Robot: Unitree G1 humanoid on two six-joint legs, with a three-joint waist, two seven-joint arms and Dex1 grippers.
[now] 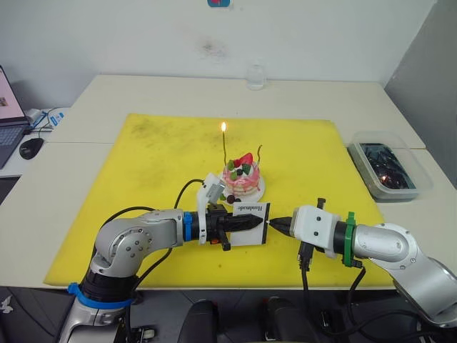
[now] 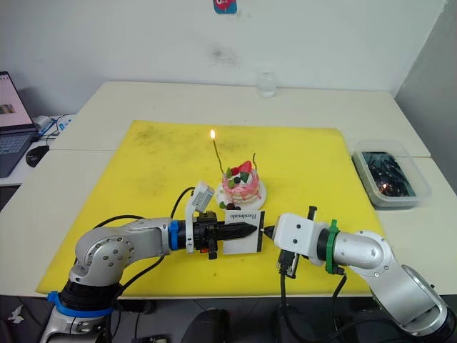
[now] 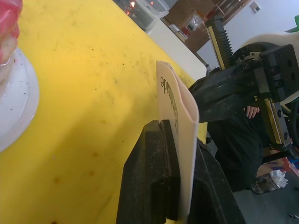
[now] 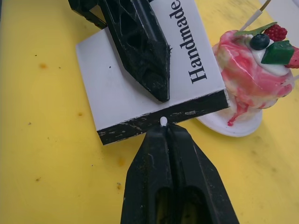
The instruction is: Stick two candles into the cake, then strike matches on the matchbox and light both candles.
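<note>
An office or lab room: pale tables (image 1: 178,96) pushed together by a bare white wall (image 1: 143,36), a laptop (image 1: 8,118), mouse (image 1: 31,147) and cables far left, a yellow mat (image 1: 157,164) spread across the tables.

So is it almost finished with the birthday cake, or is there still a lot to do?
Over halfway. Both candles stand in the cake; the taller candle burns, while the shorter candle shows no flame. The left gripper holds the matchbox upright, and the right gripper presses a match by its white tip against the box's black strip. Left: strike it and light the second candle.
</note>
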